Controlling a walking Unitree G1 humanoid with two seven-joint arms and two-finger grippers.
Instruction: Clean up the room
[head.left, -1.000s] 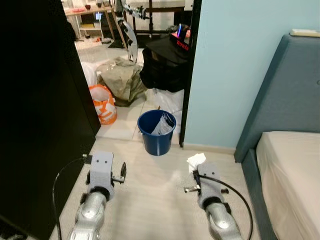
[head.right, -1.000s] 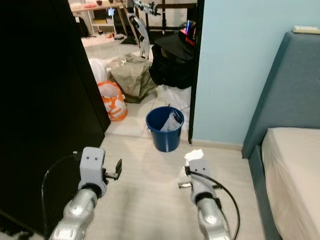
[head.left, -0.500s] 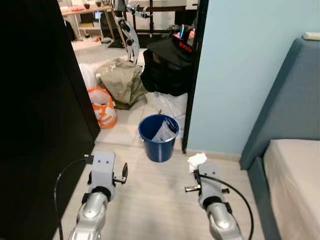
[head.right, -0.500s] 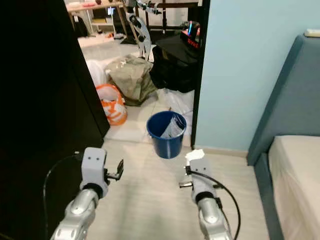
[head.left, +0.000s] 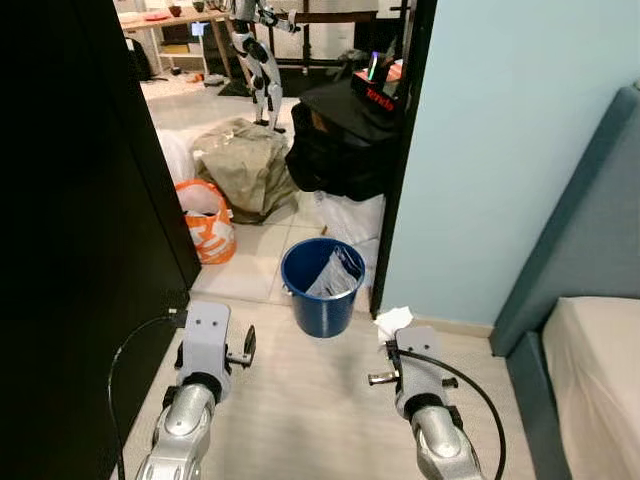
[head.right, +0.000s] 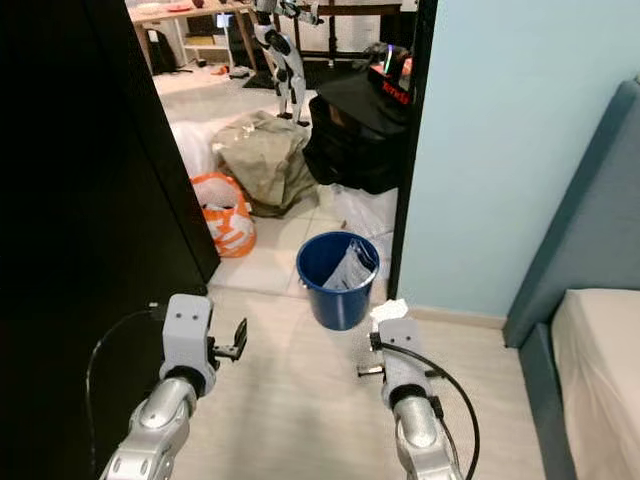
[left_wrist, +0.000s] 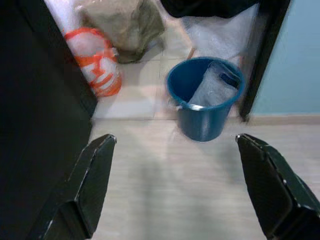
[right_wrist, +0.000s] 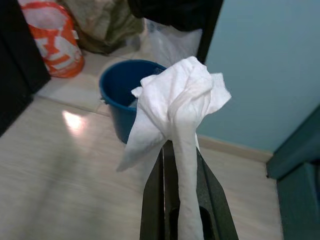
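Observation:
My right gripper (right_wrist: 175, 165) is shut on a crumpled white tissue (right_wrist: 176, 102), which sticks up above the fingers (right_wrist: 210, 195); in the left eye view the tissue (head.left: 393, 320) peeks out just ahead of the right wrist. A blue bucket (head.left: 321, 286) with crumpled paper and plastic inside stands on the floor in the doorway, a short way ahead and slightly left of the tissue. My left gripper (left_wrist: 175, 145) is open and holds nothing, pointed at the bucket (left_wrist: 205, 100).
A black wardrobe (head.left: 70, 230) fills the left side. Beyond the doorway lie an orange-and-white bag (head.left: 205, 220), an olive sack (head.left: 245, 165) and a black bag (head.left: 345, 140). A light blue wall (head.left: 500, 150) and a blue-framed bed (head.left: 590, 360) stand to the right.
The whole picture has shifted: the camera has come closer to the doorway and turned left, so the bucket sits nearer and the bed has slid to the right edge. Both grippers keep their state.

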